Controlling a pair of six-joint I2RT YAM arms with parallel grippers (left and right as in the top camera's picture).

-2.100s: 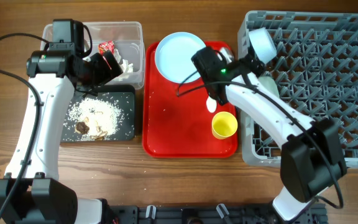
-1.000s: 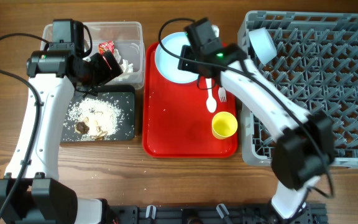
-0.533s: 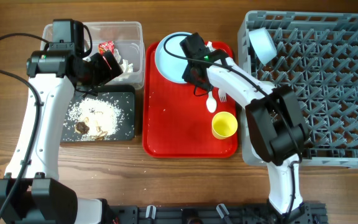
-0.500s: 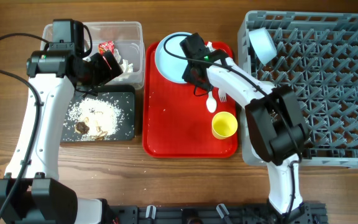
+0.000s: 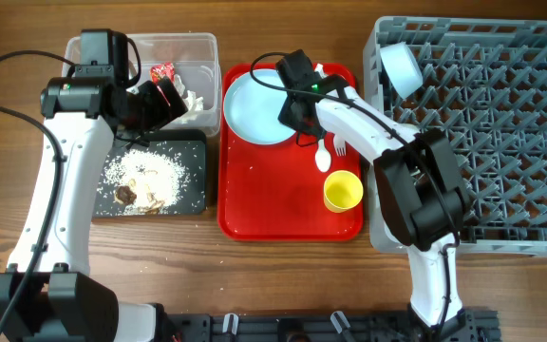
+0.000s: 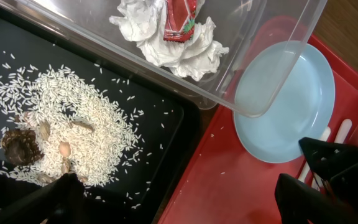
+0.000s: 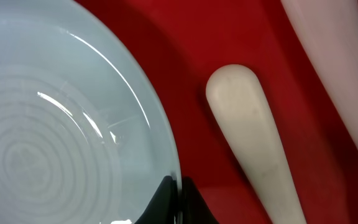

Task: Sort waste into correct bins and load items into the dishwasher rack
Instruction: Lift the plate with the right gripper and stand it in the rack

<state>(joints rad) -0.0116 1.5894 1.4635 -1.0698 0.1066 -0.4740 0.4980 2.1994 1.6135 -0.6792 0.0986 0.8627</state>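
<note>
**Right tool nips the plate rim, left tool hangs wide open**

Far left, the left tool (image 6: 176, 179) hovers with its two fingers spread wide and nothing between them. It touches nothing. From its own camera it looks down across the seam where the bins meet the red serving tray (image 5: 273, 195).

Up in the clear tub (image 5: 190, 38) sits the red-and-white wrapper (image 6: 180, 15), on top of crumpled white paper scraps (image 6: 166, 46). Just in front of the tub is the black tray (image 6: 166, 143). It carries a spread of rice crumbs (image 6: 73, 124), with brown lumps (image 6: 17, 146) at the near-left edge of the pile.

Moving to the centre, the pale blue plate (image 5: 253, 106) lies flat in the far-left corner of the red serving tray, its left edge close to the tub wall. And here's the action: the right tool (image 7: 178, 190) is down at the plate's right rim. Its dark fingers are drawn together to a point and pinched right on that edge.

Just beside the rim lie the white spoon (image 5: 323, 160) and the fork (image 5: 339, 145), side by side on the red. The yellow cup (image 5: 343, 191) stands upright near the tray's front-right corner.

Right side now: the grey rack (image 5: 511, 142) fills the worktop (image 5: 207, 275) edge, and one pale bowl (image 5: 400, 66) is tilted among the pegs at its far-left corner.
</note>
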